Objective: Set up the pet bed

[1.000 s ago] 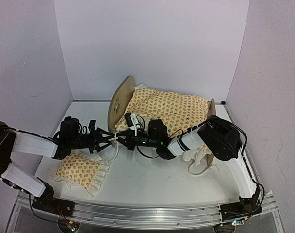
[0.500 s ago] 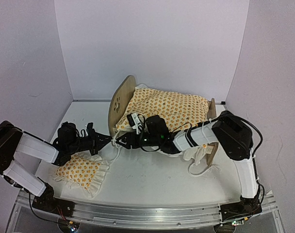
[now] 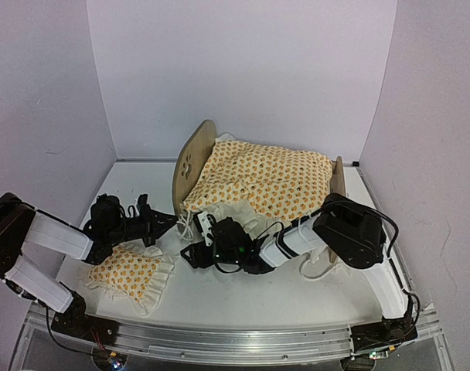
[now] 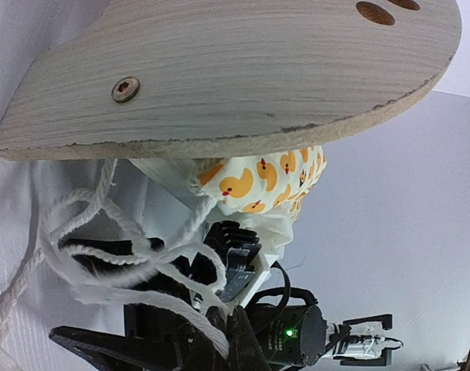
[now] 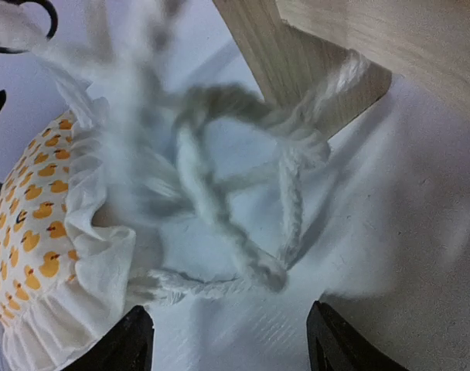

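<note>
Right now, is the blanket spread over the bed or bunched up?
Spread: the blanket covers the pet bed from headboard to footboard.

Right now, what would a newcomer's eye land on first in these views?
The duck-print blanket draped over the pet bed at back centre stands out first. Then the tangled white cord at its head end, a strand apparently pinched in the shut left gripper, with the open right gripper close by on the near side.

Blanket point(image 3: 266, 182) on pet bed point(image 3: 192, 158); pillow point(image 3: 131, 270) front-left.
</note>
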Available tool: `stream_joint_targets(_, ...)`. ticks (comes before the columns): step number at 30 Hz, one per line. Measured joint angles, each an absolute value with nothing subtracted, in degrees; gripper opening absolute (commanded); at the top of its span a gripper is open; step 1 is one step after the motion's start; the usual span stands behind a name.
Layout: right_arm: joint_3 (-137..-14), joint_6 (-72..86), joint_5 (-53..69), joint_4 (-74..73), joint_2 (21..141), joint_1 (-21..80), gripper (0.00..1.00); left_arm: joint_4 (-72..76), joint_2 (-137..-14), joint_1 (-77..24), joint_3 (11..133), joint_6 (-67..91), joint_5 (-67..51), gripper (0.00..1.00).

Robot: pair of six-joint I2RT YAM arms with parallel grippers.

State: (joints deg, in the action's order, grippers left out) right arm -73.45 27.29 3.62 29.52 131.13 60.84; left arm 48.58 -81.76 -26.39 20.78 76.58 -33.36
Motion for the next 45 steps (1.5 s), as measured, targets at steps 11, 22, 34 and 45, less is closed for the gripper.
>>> stream_joint_targets(11,-77.6,28.1,-12.2,36.3,137.1,62.5,0.48,48.9,-76.6,-25.8,19.3,76.0,-33.2,0.00)
stream_joint_targets(22,-84.2,22.9,-13.4,42.3,143.3,62.9,0.39,49.1,-74.2,-25.6,18.6,74.7,-32.8,0.00)
stream_joint_targets(34,-84.6,20.4,-10.8,49.7,145.9,63.1,0.00,49.0,-73.1,-25.4,18.6,72.8,-32.9,0.00)
stream_joint_targets(45,-73.7,23.0,-9.0,28.7,130.3,62.3,0.00,34.3,-57.5,-24.5,28.2,39.9,-20.2,0.00)
